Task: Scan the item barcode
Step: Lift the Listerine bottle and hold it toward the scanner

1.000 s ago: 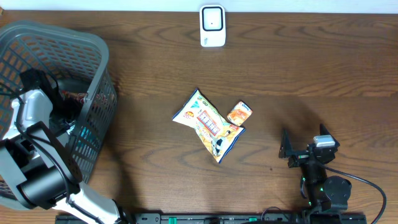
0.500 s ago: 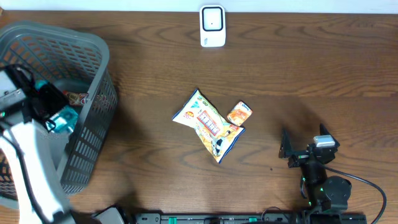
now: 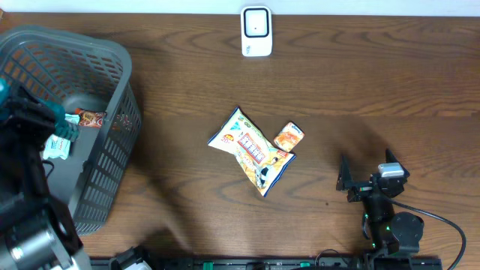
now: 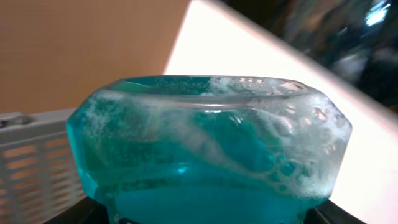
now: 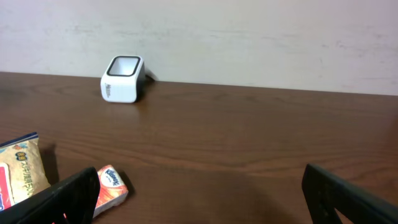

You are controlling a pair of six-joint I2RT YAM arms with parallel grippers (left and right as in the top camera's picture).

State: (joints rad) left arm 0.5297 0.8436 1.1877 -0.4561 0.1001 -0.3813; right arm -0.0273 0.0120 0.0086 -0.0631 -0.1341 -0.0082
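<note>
Teal bottle (image 4: 205, 155), gripped by the left hand (image 3: 54, 135) over the basket (image 3: 112, 90) at 9 o'clock, fills the wrist view, its barcode indiscernible and the fingers hidden; right hand (image 5: 202, 193) wide apart at 4 o'clock.

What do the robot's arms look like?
The left arm is chunky, black and white. The right arm is slimmer and black, with a grey block on top, tiny green lights and a thin black cable.
</note>
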